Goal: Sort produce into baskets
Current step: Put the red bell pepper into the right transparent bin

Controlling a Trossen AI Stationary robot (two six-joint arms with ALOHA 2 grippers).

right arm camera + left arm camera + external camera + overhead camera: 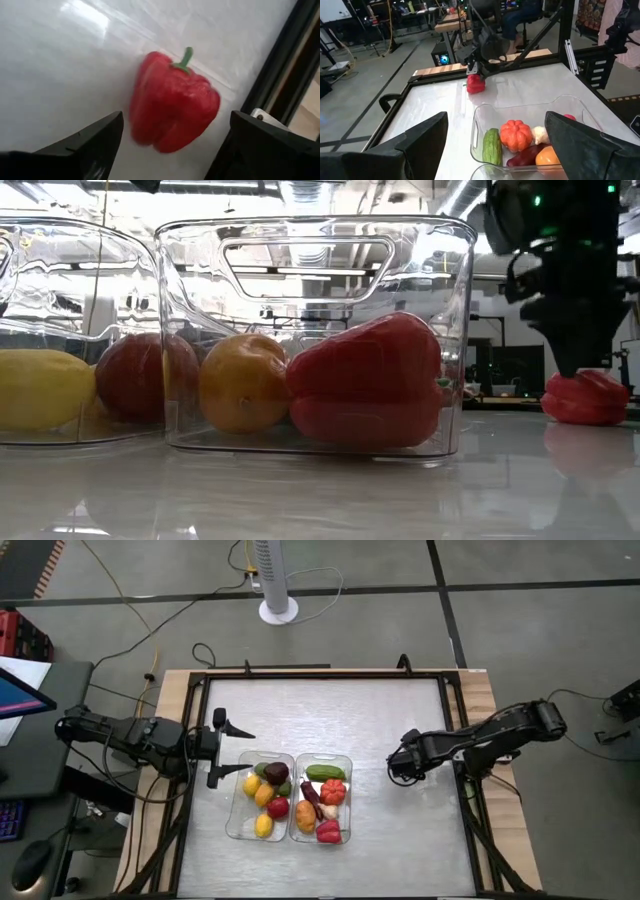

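Note:
Two clear trays stand side by side mid-table: the left tray [238, 820] holds yellow, orange, red and dark maroon pieces, and the right tray [348, 825] holds a green cucumber [491, 146], an orange pumpkin [515, 134], a whitish garlic piece [539, 134] and red pieces. A red bell pepper [172, 107] lies on its side on the table right of the trays; it also shows in the low view [585, 398]. My right gripper [176, 117] hangs open just above it, one finger on either side. My left gripper [232, 752] is open and empty above the table at the left tray's far left corner.
The dark frame rail [280, 75] runs close beside the pepper at the table's right edge. A white fan base [278, 610] stands on the floor beyond the far edge. Bare table [330, 715] lies far of the trays and between them and the pepper.

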